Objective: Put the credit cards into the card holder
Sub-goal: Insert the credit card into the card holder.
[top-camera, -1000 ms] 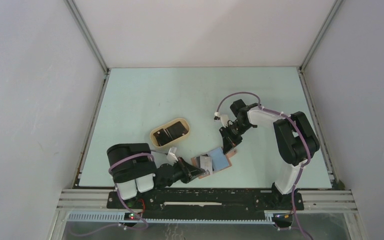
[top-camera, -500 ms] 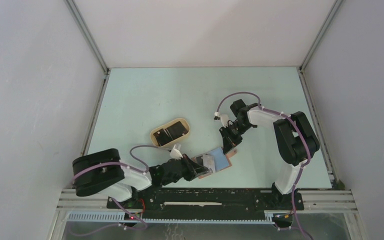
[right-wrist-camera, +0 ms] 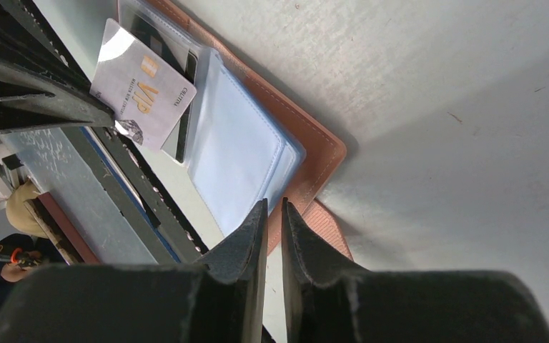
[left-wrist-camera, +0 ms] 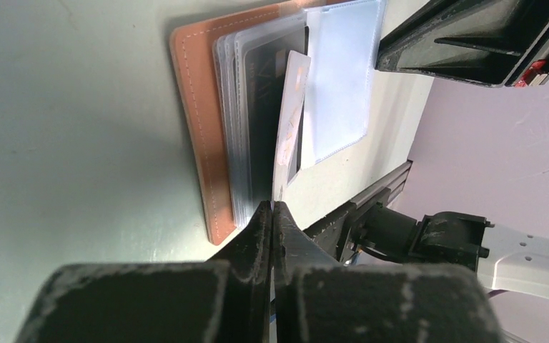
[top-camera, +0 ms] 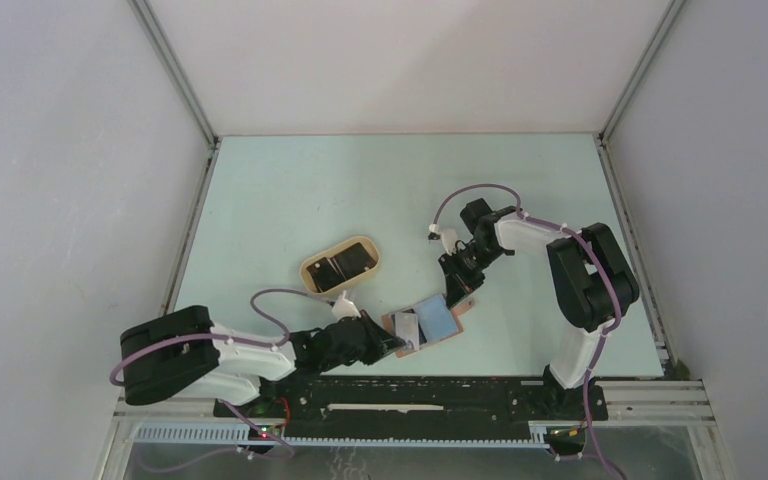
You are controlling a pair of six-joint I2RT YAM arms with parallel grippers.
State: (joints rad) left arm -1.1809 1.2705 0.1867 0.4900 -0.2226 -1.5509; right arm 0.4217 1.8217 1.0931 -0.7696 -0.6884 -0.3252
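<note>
On the pale green desk (top-camera: 290, 190), the left claw (left-wrist-camera: 272, 211) is closed on a white card (left-wrist-camera: 289, 114) at the open holder (left-wrist-camera: 193, 107); the right claw (right-wrist-camera: 271, 214) pinches the holder's edge

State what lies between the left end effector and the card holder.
A pale card, pinched in the left end effector, reaches over the card holder; the left wrist view shows it.

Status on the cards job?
Done: one dark card sits in a card holder sleeve. In hand: left end effector pinches the white VIP card at the sleeves; right end effector clamps the holder's edge. Left: dark cards in the tan tray.
</note>
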